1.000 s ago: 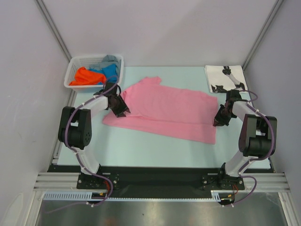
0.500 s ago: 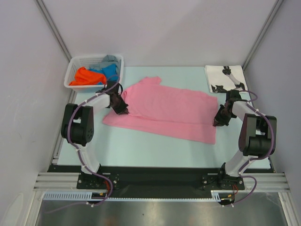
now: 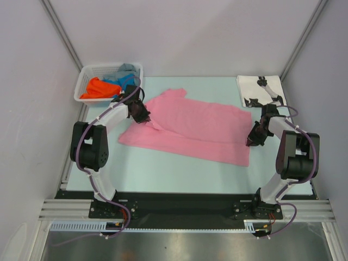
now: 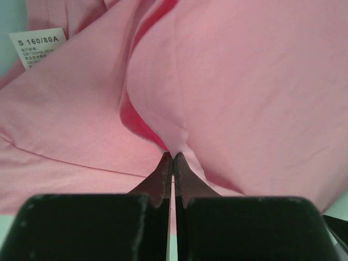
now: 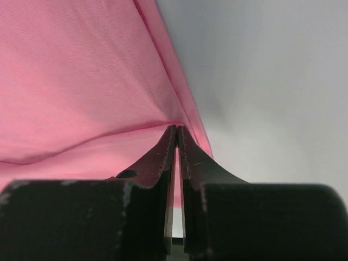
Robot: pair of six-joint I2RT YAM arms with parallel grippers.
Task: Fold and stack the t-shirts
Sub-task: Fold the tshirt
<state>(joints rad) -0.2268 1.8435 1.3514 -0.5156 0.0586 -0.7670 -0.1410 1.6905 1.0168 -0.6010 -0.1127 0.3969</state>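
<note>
A plain pink t-shirt (image 3: 193,128) lies spread across the middle of the table, partly folded along its length. My left gripper (image 3: 144,116) is shut on its left edge, where a pinched ridge of pink cloth (image 4: 174,142) rises from between the fingertips. A white size label (image 4: 39,46) shows at the upper left of the left wrist view. My right gripper (image 3: 252,139) is shut on the shirt's right edge, with the hem (image 5: 176,117) running into the closed tips. A folded white t-shirt with black print (image 3: 261,90) lies at the back right.
A white lattice basket (image 3: 89,76) stands at the back left with orange (image 3: 98,88), blue (image 3: 126,83) and grey (image 3: 126,69) shirts in it. Enclosure walls with slanted metal posts (image 3: 62,35) close in both sides.
My left gripper closed on the pink shirt's left edge, moved back toward the basket and lifted the cloth into a ridge. The right gripper has held still.
</note>
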